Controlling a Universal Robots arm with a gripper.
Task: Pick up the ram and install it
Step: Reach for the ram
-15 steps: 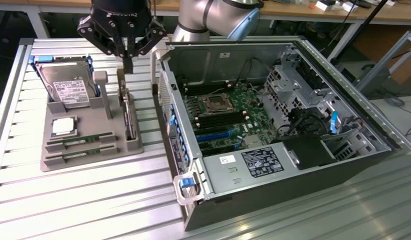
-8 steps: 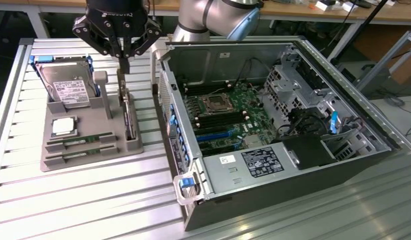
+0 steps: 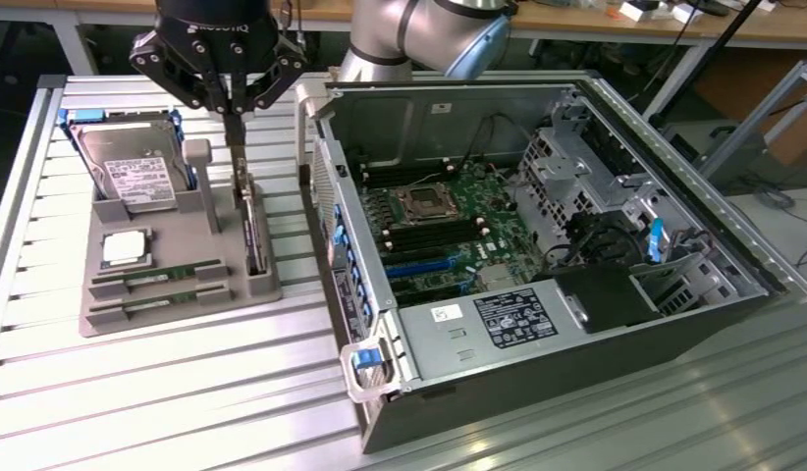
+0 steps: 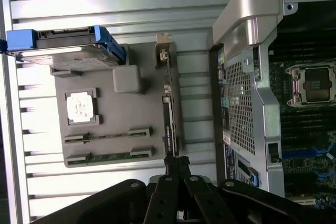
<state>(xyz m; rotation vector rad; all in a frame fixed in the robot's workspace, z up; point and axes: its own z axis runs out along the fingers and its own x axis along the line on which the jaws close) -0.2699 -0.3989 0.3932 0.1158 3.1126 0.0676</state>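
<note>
Going left to right in the exterior view, one gray tray (image 3: 253, 287) sits on the slatted metal desk (image 3: 155, 392). At its far left stands one silver hard drive (image 3: 135, 165) with a white label, in a blue-sided carrier (image 3: 86, 116). Nearer the front lies one square processor chip (image 3: 124, 247). In front of that, two ram sticks (image 3: 159, 278) (image 3: 179, 299) stand on edge, side by side in their own holders, one behind the other. One upright gray post (image 3: 200, 182) follows, then one expansion card (image 3: 255, 231) upright along the tray's right side. The fingers (image 3: 234, 110) are pressed together above the card's far end, apart from both sticks. Farther right is one open computer case (image 3: 509, 339), with one processor socket (image 3: 427, 202) and one blue slot (image 3: 421, 267) on its green board (image 3: 482, 201).
</note>
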